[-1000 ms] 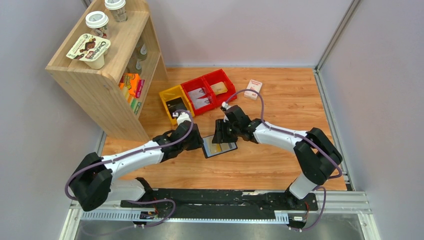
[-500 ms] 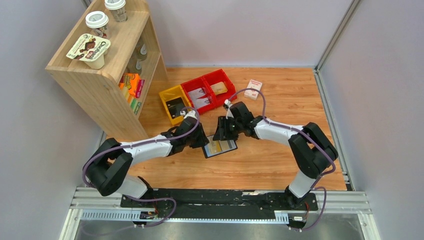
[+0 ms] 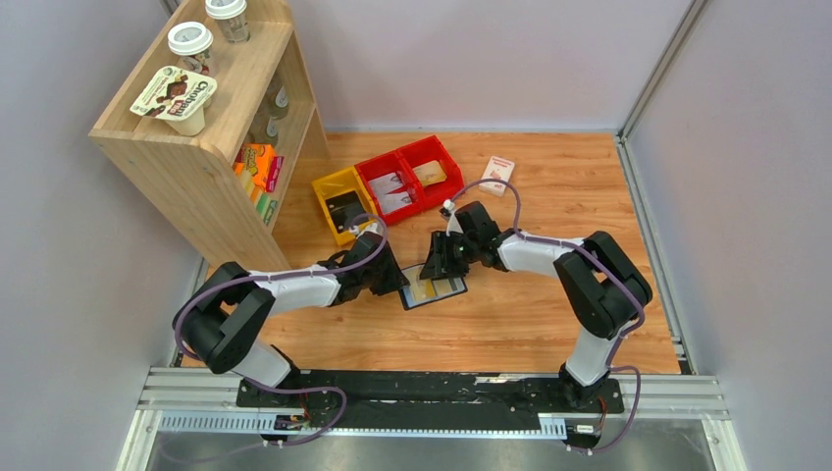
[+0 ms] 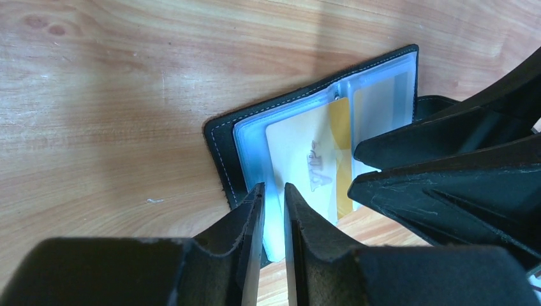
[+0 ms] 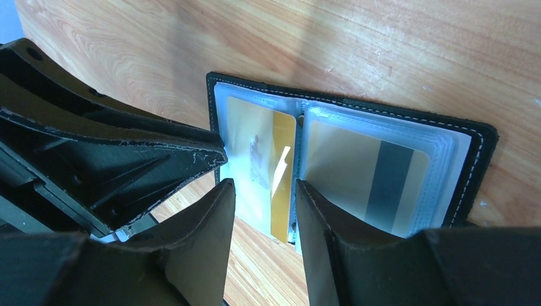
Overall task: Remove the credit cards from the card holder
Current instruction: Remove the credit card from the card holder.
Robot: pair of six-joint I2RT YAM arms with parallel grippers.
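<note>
Black card holder [image 3: 433, 290], open flat on counter [image 3: 549, 324], credit cards [image 5: 284, 166] in sleeves.
Hands: left hand [image 4: 273, 191] narrow, not yet pinching sleeve edge; right hand [image 5: 265, 186] parted astride one card.

Left gripper [image 4: 273, 189] at open card holder [image 4: 220, 137] edge.

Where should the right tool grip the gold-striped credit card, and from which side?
The credit card's short end nearest the right tool, which seems to poke past the clear sleeve of the open card holder. Come in along the card's length, low over the table: the rest lies flat under plastic.
</note>
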